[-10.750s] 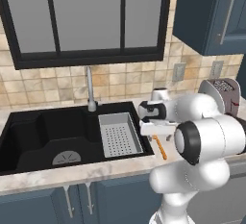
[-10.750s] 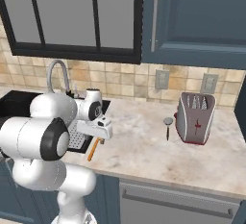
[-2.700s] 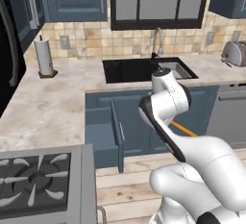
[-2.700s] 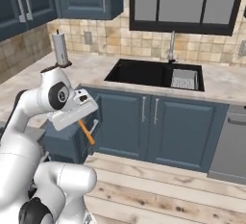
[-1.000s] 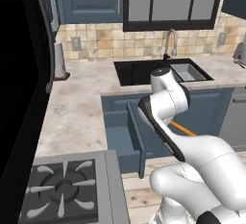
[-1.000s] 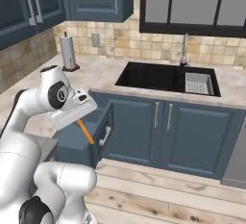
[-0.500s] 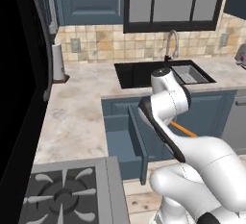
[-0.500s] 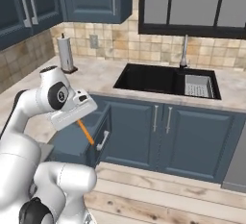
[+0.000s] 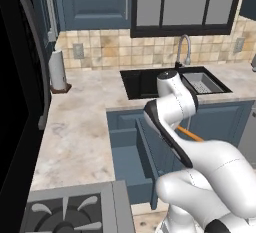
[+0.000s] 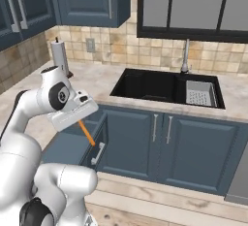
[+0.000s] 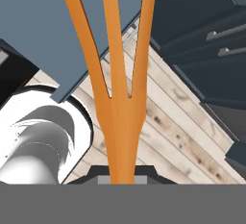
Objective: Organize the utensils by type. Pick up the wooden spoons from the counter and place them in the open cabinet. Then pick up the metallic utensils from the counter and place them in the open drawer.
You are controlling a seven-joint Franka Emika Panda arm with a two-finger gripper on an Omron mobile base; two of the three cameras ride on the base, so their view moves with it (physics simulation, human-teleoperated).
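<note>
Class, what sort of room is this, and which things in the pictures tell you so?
A rendered home kitchen: a black sink with a tap set in a stone counter, and a gas hob beside an open drawer.

You had the drawer (image 9: 127, 159) pulled out at the centre of the left base view, below the counter (image 9: 75, 127), with the stove (image 9: 75, 212) at lower left. The sink (image 9: 145, 82) sat behind it at upper centre, the faucet (image 9: 184, 49) behind that. The paper towel roll (image 9: 57, 71) stood at the left. In the right base view the fork (image 10: 87, 133) hung above the drawer's front at centre left.
</note>
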